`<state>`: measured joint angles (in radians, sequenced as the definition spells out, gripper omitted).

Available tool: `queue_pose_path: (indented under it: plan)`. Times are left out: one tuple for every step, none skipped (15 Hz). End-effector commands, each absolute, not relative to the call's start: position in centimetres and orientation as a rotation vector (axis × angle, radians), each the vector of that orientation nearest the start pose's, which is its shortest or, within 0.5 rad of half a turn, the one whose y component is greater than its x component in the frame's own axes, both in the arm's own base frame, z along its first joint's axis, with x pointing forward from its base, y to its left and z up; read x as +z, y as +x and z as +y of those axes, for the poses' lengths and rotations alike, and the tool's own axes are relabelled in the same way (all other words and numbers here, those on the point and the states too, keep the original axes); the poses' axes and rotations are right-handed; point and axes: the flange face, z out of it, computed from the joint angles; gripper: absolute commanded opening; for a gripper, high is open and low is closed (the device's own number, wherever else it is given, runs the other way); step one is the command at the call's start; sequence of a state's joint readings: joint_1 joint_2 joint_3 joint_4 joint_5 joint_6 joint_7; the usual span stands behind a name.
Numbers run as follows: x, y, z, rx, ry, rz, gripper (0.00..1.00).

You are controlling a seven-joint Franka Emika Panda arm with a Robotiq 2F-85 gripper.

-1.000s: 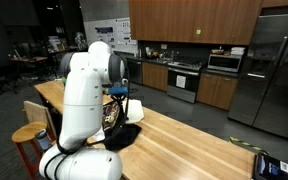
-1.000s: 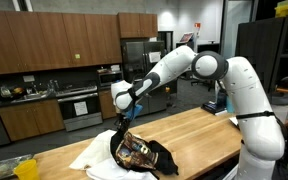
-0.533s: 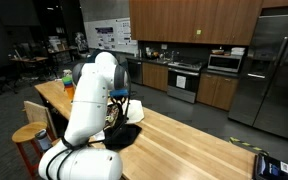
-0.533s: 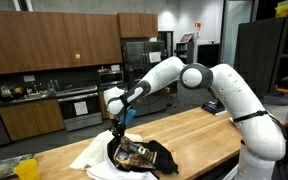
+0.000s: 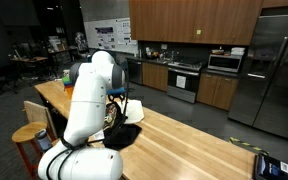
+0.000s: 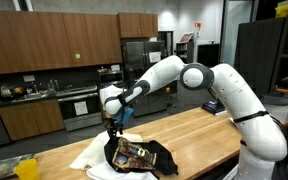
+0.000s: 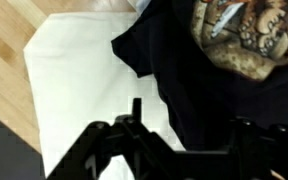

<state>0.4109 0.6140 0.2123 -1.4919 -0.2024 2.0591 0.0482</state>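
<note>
A black T-shirt [image 6: 149, 155] with a brown printed picture [image 7: 246, 35] lies crumpled on a white cloth [image 6: 87, 156] on the long wooden table [image 6: 199, 135]. My gripper [image 6: 112, 123] hangs just above the left end of this pile. In the wrist view the gripper [image 7: 174, 135] has its fingers [image 7: 96, 140] wide apart, open, with nothing between them; under it the black T-shirt [image 7: 219, 95] meets the white cloth [image 7: 74, 90]. In an exterior view the gripper, the black T-shirt [image 5: 124, 135] and the white cloth [image 5: 134, 110] show beside the arm.
A wooden stool [image 5: 29, 133] stands at the table's end by the robot base. A stack of coloured cups [image 5: 67, 76] is on the far end of the table. A dark device [image 5: 269, 165] lies near the table's other end. Kitchen cabinets and a fridge [image 5: 269, 70] stand behind.
The arm has swung toward the far end of the pile at about the same height. The jaws have spread from shut to wide apart.
</note>
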Motion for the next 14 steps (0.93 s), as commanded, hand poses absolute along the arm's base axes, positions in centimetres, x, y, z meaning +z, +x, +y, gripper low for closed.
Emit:
queue_pose_path:
  plan:
    - [39.0, 57.3, 39.1, -0.181, -3.098, -0.944, 0.98]
    - [40.5, 57.0, 39.3, -0.195, -3.084, -0.893, 1.00]
    - [42.2, 56.3, 39.3, -0.199, -3.098, -0.879, 1.00]
    - [43.8, 55.7, 39.2, -0.227, -3.087, -0.874, 1.00]
    - [45.1, 55.2, 38.9, -0.248, -3.065, -0.870, 1.00]
    - [45.9, 54.8, 38.4, -0.251, -3.050, -0.864, 1.00]
    - [46.2, 54.4, 37.5, -0.230, -3.029, -0.838, 1.00]
    - [46.0, 53.7, 36.2, -0.189, -3.016, -0.814, 1.00]
    - [45.6, 53.1, 35.1, -0.146, -3.031, -0.789, 1.00]
    - [44.4, 52.3, 33.8, -0.050, -3.012, -0.769, 1.00]
    - [43.6, 51.4, 32.2, 0.034, -3.015, -0.732, 1.00]
    - [42.9, 50.3, 30.3, 0.103, -3.026, -0.731, 1.00]
    - [42.3, 49.4, 28.2, 0.149, -3.095, -0.743, 1.00]
    - [42.0, 48.5, 26.3, 0.210, -3.115, -0.765, 1.00]
